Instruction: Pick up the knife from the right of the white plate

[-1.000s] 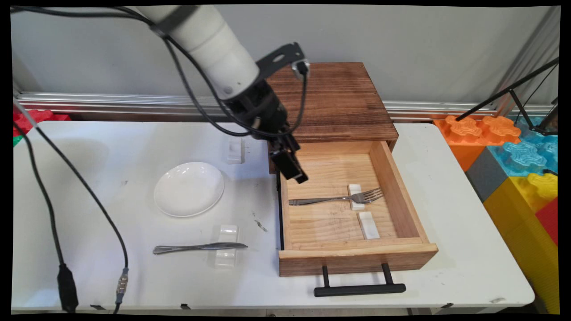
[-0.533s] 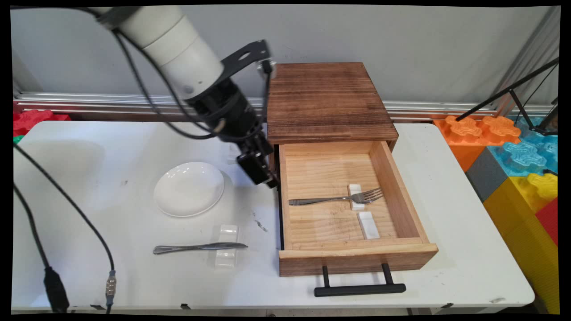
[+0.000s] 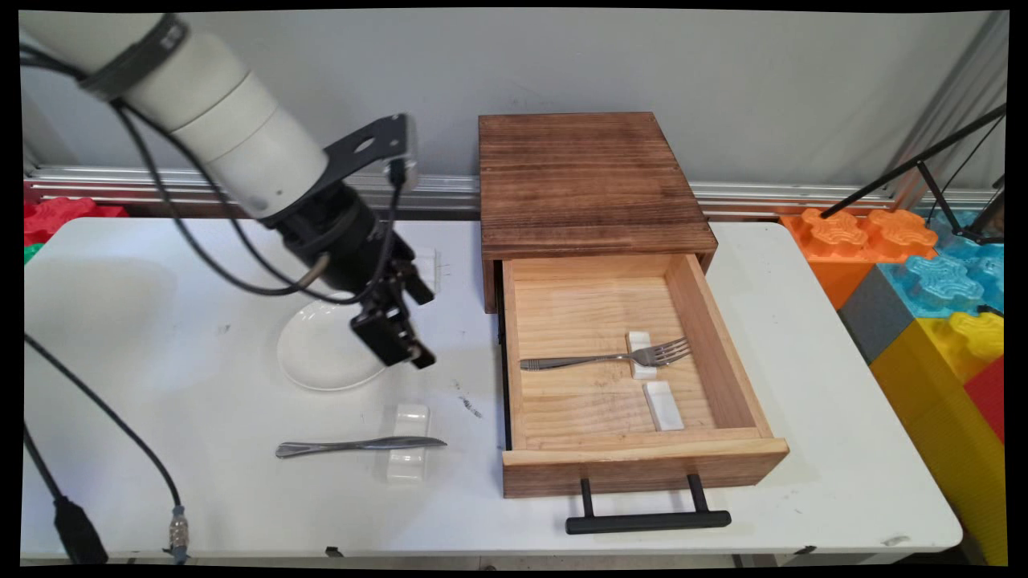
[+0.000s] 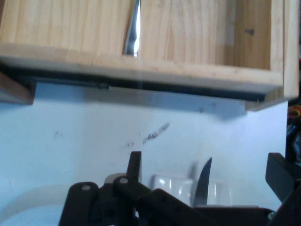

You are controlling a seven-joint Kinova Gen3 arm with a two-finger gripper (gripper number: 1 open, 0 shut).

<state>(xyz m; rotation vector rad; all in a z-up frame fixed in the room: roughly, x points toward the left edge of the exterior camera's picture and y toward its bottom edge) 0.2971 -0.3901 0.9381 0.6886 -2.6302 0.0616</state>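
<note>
One white plate [image 3: 321, 357] lies beneath the wide-open, empty jaws, knife [image 3: 353, 444] and open drawer [image 3: 642, 464] nearby.

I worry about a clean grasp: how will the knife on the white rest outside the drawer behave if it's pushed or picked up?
The knife looks like thin, stiff, smooth metal, so probably slippery. Perched across the small rest, it would likely pivot or slide off if nudged. It lies low on the table, leaving little room beneath it.

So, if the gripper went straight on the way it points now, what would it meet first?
The gripper would probably hit bare table by the scuff mark, short of the drawer; depth is unclear.
</note>
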